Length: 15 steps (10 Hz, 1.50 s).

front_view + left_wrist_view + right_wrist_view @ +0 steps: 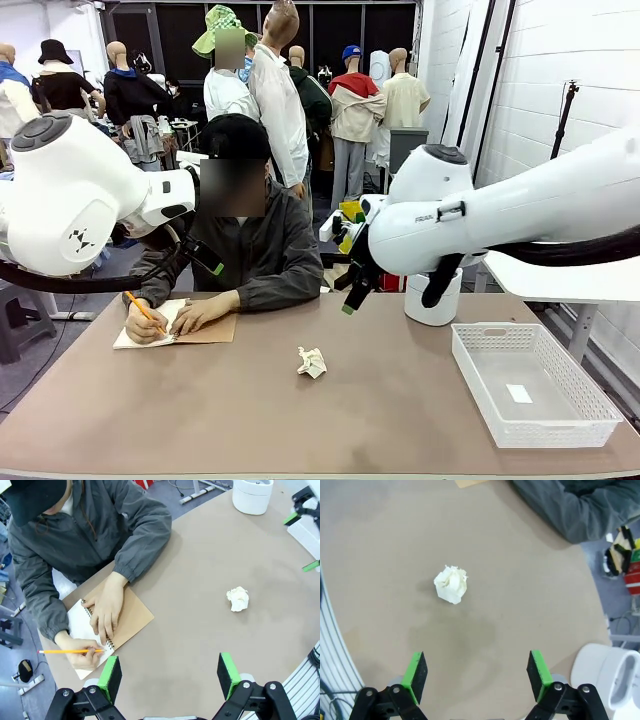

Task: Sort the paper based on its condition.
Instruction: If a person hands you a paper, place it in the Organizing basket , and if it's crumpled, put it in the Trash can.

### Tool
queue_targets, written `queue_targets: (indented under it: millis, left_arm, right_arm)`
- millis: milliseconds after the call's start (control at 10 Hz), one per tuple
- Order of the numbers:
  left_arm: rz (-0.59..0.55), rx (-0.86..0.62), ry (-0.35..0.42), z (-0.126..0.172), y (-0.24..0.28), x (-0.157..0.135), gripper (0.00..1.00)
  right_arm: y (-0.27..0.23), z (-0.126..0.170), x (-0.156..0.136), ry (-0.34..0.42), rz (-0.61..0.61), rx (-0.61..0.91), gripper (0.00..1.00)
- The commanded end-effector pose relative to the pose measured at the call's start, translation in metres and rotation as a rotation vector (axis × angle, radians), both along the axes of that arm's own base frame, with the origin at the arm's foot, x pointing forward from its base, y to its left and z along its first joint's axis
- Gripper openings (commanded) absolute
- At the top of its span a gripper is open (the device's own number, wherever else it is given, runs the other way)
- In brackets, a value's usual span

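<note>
— Fingers?
— Left fingers [111, 676] spread, empty. Right fingers [415, 676] spread, empty, crumpled paper [451, 584] lying ahead of them.
— Surface, room?
— It sits mid brown table [400, 420]. White basket [472, 378] right. Person [260, 250] writing in notebook [210, 328], far side. White brick wall [560, 60].

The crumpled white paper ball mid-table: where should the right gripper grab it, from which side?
Across its middle, straight down from above. The crumpled white paper ball is roughly round and lies alone on the brown table, so the open right gripper should straddle it.
</note>
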<state>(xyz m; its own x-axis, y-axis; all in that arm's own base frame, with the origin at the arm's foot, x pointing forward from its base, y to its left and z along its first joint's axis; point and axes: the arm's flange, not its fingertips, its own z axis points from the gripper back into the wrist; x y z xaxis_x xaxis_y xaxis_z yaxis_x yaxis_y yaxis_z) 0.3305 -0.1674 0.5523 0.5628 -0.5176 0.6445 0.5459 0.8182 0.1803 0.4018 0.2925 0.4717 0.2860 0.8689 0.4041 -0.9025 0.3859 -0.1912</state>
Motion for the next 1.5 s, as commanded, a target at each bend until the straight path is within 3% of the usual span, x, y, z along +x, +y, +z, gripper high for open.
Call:
queue_targets:
  millis: [0,300,700,1000,1400]
  left_arm:
    - [0.005,0.002,-0.002,0.0,0.001,0.0,1.0]
    - [0.005,0.002,-0.002,0.0,0.001,0.0,1.0]
    - [0.005,0.002,-0.002,0.0,0.001,0.0,1.0]
    - [0.005,0.002,-0.002,0.0,0.001,0.0,1.0]
    - [0.005,0.002,-0.002,0.0,0.001,0.0,1.0]
  right_arm:
    - [0.026,-0.012,0.028,0.05,0.092,-0.046,1.0]
    - [0.052,-0.041,0.043,0.128,0.208,-0.111,1.0]
    - [0.073,-0.082,0.056,0.198,0.262,-0.183,1.0]
    - [0.085,-0.101,0.064,0.165,0.311,-0.209,1.0]
    - [0.096,-0.121,0.07,0.202,0.341,-0.243,1.0]
